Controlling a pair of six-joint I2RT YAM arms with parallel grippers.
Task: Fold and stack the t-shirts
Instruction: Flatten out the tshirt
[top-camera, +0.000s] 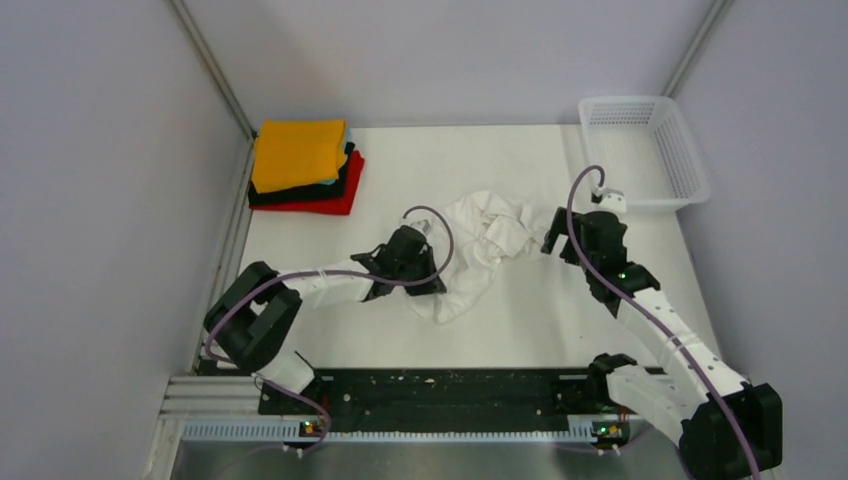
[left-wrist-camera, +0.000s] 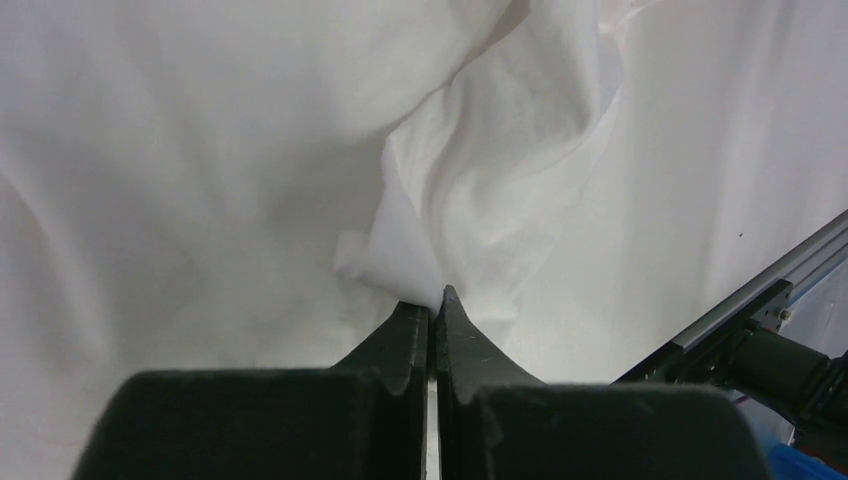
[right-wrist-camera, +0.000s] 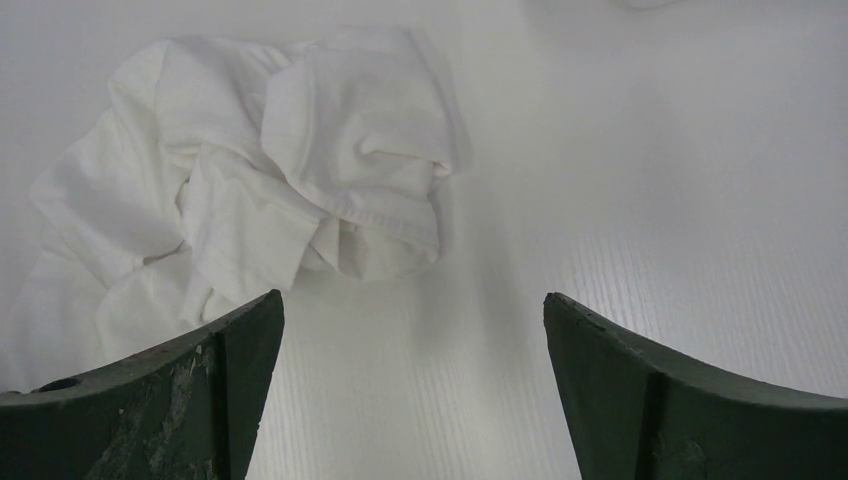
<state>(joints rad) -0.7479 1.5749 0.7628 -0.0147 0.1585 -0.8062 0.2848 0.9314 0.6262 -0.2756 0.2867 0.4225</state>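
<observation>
White t-shirt (top-camera: 482, 245): crumpled in a heap at mid-table (top-camera: 560, 310), between the two grippers; one tail of cloth trailing toward the near edge, on the left arm's side.

Left gripper (top-camera: 432, 272): at the heap's left edge, low over the cloth. Left wrist view: left gripper (left-wrist-camera: 437, 300) with jaws pressed together, only a hairline seam between them; a raised fold of white t-shirt (left-wrist-camera: 480, 200) running straight into the tips and pinched there. Cloth across the left and middle of the view, smooth on the left, bunched into ridges just ahead of the tips.

Right gripper (top-camera: 553, 240): just beside the heap's right edge, pointed at it. Right wrist view: right gripper (right-wrist-camera: 413, 310) with jaws wide apart, nothing between them but bare table. White t-shirt (right-wrist-camera: 260, 180) ahead of the tips and off toward the left finger; a hemmed edge on the nearest lobe; cloth close to the left fingertip, contact not discernible. Right finger well apart from any cloth.

Folded stack (top-camera: 305, 168): at the far left corner of the table, well apart from both grippers. Orange on top, red at the bottom, black between, a sliver of teal at the right edge.

White lattice basket (top-camera: 692, 168): far right corner, beyond the right gripper.
</observation>
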